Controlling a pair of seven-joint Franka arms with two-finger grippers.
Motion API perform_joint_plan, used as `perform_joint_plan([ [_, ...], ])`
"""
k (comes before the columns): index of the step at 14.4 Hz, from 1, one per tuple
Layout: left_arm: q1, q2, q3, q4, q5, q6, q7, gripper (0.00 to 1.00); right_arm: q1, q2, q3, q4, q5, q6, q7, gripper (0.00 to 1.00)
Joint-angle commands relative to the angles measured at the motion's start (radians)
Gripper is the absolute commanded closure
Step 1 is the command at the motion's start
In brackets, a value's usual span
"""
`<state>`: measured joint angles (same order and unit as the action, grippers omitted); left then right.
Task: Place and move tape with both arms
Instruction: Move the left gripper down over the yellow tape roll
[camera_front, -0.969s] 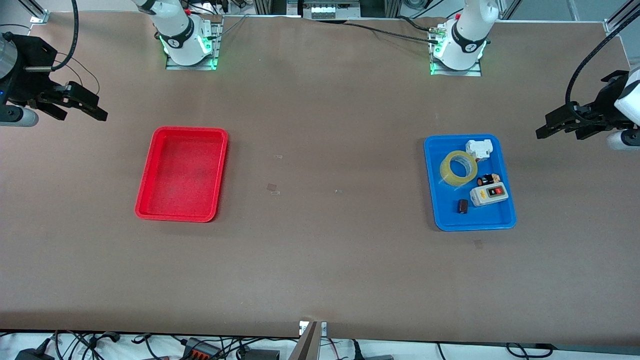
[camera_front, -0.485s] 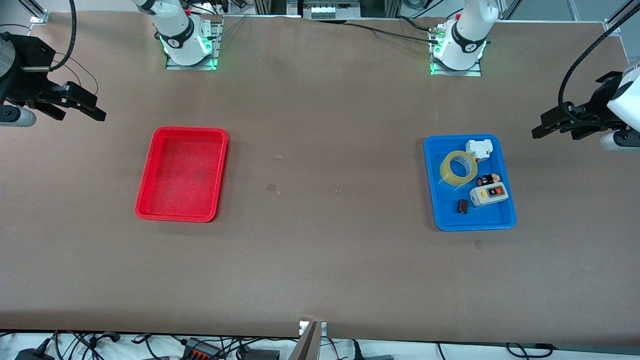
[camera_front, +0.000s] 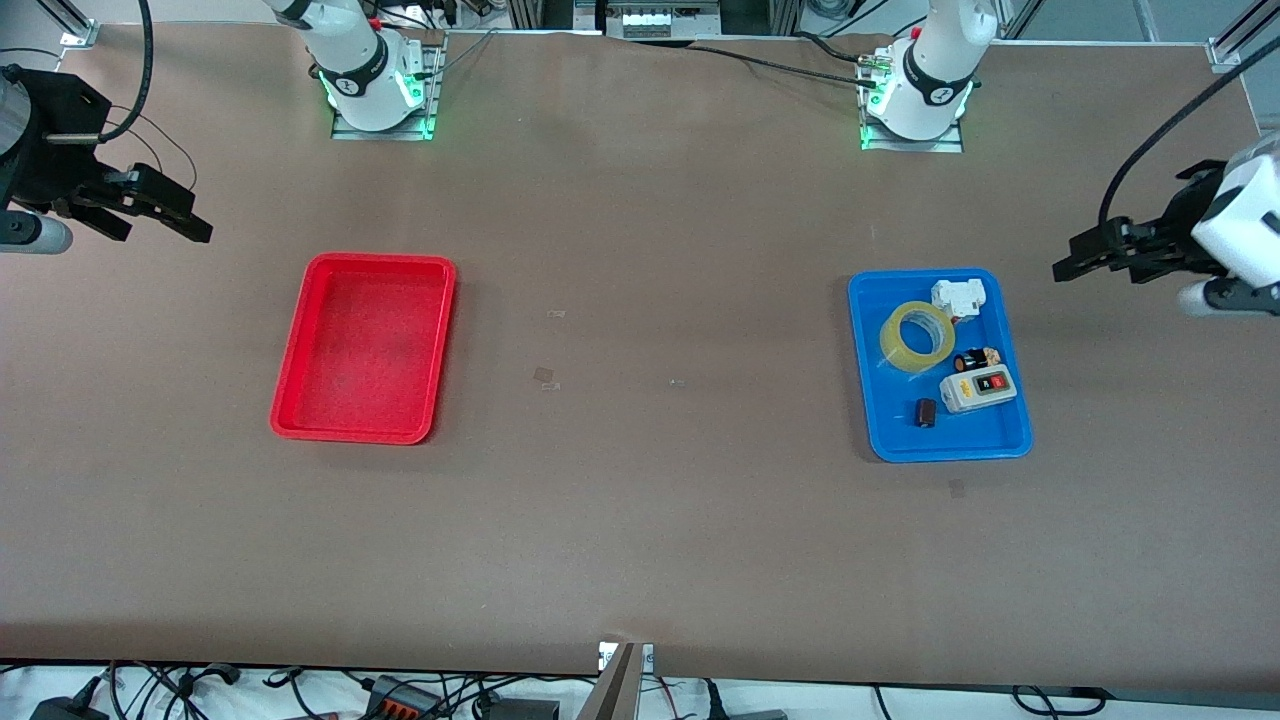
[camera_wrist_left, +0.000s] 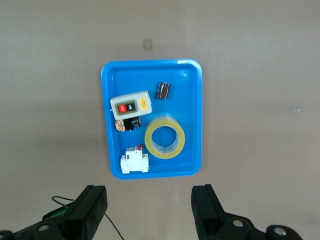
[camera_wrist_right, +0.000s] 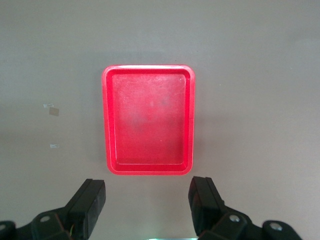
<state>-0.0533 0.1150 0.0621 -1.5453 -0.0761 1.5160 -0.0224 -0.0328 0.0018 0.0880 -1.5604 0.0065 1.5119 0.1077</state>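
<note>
Brown tabletop: we note the translucent yellowish ring of packing tape lying in the blue plastic tray. Left gripper hangs over the table's left-arm end, right gripper over its right-arm end; both spread wide, holding nothing.

A wide brown table fills the scene, with tangled black cables below its near edge.
</note>
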Motion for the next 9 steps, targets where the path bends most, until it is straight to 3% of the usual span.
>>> perform_joint_plan([
  [1, -0.005, 0.018, -0.005, -0.123, 0.01, 0.118, -0.013, 0.0, -0.012, -0.003, 0.012, 0.008, 0.015, -0.01, -0.006, 0.02],
  [3, -0.007, 0.0, -0.021, -0.284, 0.013, 0.29, -0.013, 0.0, -0.01, -0.003, 0.012, 0.008, 0.015, -0.009, -0.006, 0.02],
  [9, -0.005, -0.023, -0.038, -0.629, 0.015, 0.694, -0.004, 0.0, -0.01, -0.003, 0.012, 0.008, 0.015, -0.01, -0.006, 0.02],
])
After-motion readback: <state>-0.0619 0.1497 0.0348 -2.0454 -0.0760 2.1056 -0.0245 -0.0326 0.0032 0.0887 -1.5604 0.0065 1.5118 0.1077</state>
